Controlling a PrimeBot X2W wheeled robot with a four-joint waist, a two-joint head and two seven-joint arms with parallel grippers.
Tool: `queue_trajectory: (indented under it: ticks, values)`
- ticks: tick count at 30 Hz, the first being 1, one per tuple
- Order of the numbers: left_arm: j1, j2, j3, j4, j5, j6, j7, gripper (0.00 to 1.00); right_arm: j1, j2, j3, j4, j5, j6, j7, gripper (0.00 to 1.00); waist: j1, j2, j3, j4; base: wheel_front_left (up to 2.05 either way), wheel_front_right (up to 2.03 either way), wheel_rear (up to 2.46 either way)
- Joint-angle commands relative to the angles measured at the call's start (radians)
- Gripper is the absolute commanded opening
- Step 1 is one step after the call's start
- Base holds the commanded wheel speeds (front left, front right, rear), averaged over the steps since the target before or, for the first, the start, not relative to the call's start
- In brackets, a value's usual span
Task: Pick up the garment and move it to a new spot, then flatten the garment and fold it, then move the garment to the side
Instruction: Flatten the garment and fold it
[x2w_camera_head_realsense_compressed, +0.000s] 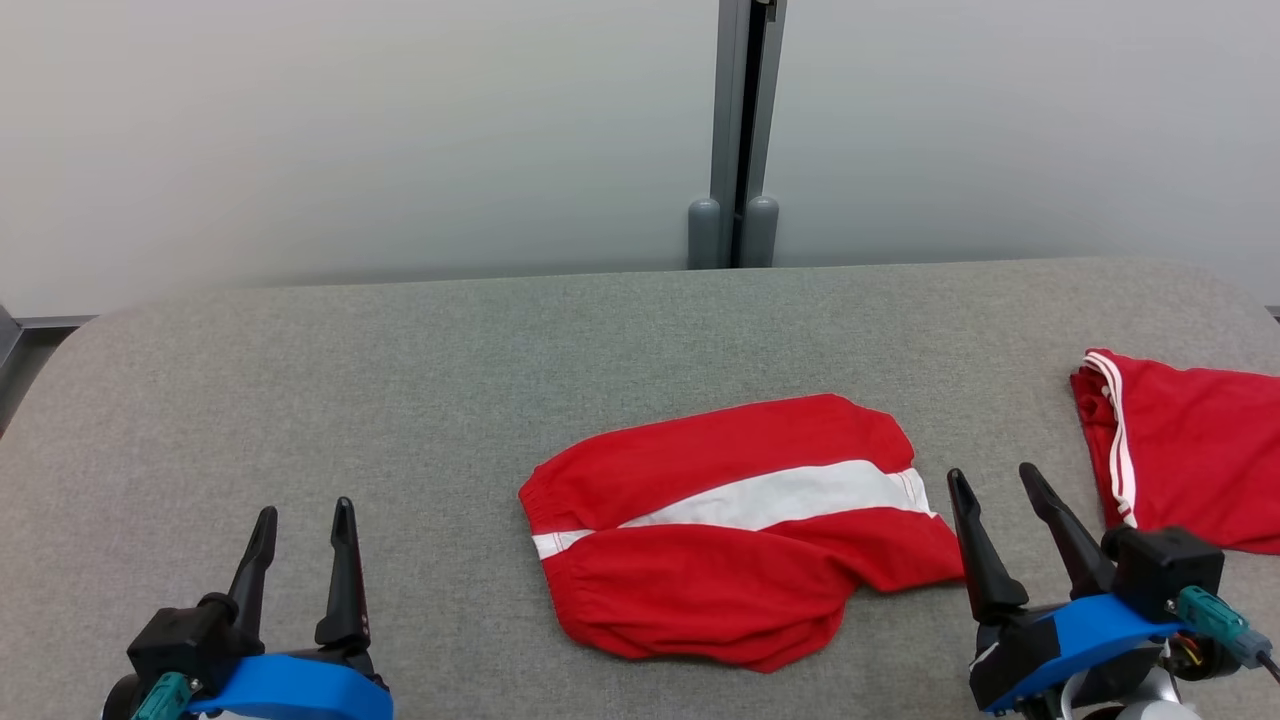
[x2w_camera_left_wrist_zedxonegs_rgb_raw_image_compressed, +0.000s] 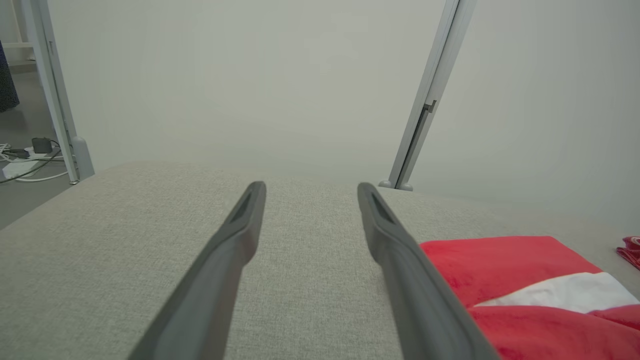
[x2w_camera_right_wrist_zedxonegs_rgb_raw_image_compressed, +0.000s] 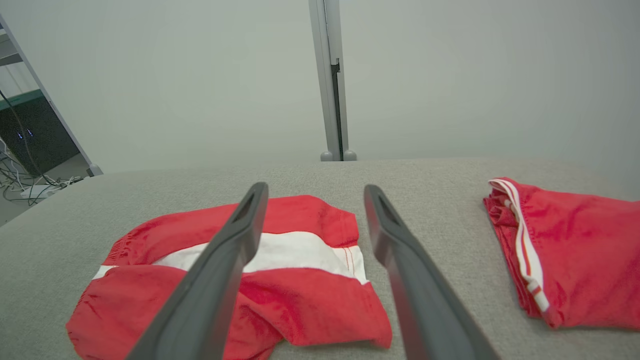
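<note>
Right now the left hand (x2w_camera_head_realsense_compressed: 305, 508) hovers empty, fingers apart, over bare grey counter (x2w_camera_head_realsense_compressed: 400, 400). The right hand (x2w_camera_head_realsense_compressed: 993, 473) is spread too, holding nothing, just beside the garment (x2w_camera_head_realsense_compressed: 740, 530). It lies mid-counter, red with a white band, between both hands. A second red piece (x2w_camera_head_realsense_compressed: 1190, 450) lies far right.

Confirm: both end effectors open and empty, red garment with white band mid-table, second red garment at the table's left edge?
Wrong side: the head view shows the second red garment at the table's right edge, not left. Rest holds: left end effector and right end effector open, empty; banded garment mid-table.
</note>
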Motion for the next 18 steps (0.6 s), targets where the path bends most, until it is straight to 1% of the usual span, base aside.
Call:
queue_trajectory:
  ticks: [1,11,18]
  values:
    - [0.013,0.006,0.002,-0.006,0.000,0.005,0.002,1.00,0.010,-0.001,0.001,-0.006,0.004,0.001,0.001,1.00,0.0001,0.0000,0.000,0.000,0.00,0.00,0.00]
    - [0.009,-0.005,-0.022,-0.026,-0.008,0.009,0.024,1.00,0.004,-0.001,0.004,-0.009,0.007,0.001,0.005,1.00,0.0001,0.0000,0.015,-0.002,0.00,0.00,0.00]
    - [0.002,0.002,-0.025,-0.034,-0.010,0.012,0.032,1.00,-0.015,-0.001,0.013,0.003,0.016,0.001,-0.007,1.00,0.0001,0.0000,0.034,-0.004,0.00,0.00,0.00]
